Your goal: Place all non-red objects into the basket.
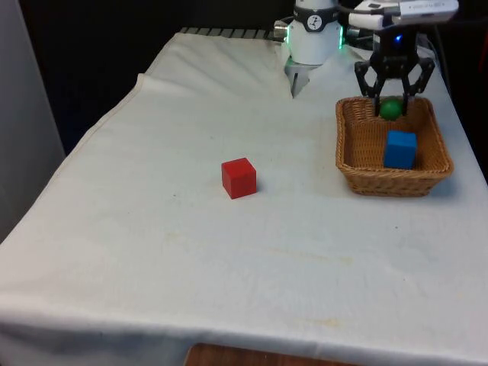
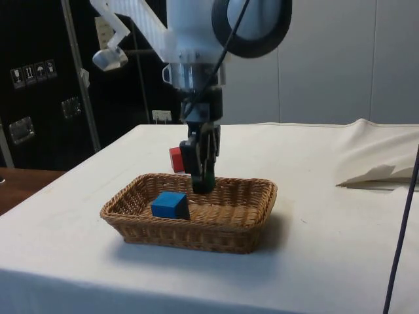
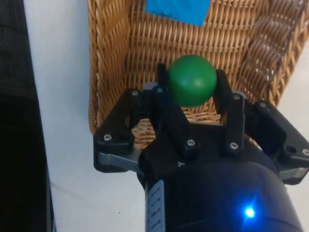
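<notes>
My jaws [image 1: 393, 107] hang over the wicker basket [image 1: 437, 156], which sits near the counter's far corner on the front view's right, close to that side edge. Between my fingers [image 3: 164, 104] I hold a green ball [image 3: 192, 80], pressed from both sides, so the jaws are closed on it. In the front view the ball [image 1: 391, 109] shows at the far end of the basket, level with the rim; from the side my jaws [image 2: 201, 171] reach down to about the basket's [image 2: 131, 226] rim, and I cannot tell whether the ball touches the woven floor. Inside the basket a blue cube [image 1: 400, 149] rests on the floor, nearer the end away from me; the side view puts the cube [image 2: 169, 205] close to one long wall, apart from my fingers. The wrist view shows the cube [image 3: 177, 10] beyond the ball, with bare wicker [image 3: 108, 58] between them. Out on the white cloth [image 1: 152, 252], a red cube [image 1: 239, 178] sits alone around the middle of the counter, well apart from the basket.
</notes>
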You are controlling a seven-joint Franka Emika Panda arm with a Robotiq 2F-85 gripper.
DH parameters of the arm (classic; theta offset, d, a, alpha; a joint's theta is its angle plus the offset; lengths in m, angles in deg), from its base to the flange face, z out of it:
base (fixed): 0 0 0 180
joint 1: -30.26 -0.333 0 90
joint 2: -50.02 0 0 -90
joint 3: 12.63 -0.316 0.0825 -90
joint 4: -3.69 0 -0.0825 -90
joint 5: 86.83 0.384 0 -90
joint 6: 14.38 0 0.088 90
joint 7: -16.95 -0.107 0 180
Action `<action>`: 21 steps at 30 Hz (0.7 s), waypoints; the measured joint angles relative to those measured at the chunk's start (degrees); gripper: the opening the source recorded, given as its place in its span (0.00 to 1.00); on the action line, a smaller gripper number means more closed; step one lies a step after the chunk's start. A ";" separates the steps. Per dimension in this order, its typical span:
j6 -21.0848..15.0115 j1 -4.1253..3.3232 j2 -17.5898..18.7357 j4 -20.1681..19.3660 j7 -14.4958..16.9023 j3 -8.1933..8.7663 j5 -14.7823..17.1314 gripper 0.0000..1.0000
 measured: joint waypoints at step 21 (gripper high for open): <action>-5.67 -0.06 4.98 -1.03 0.11 -1.60 0.00 0.46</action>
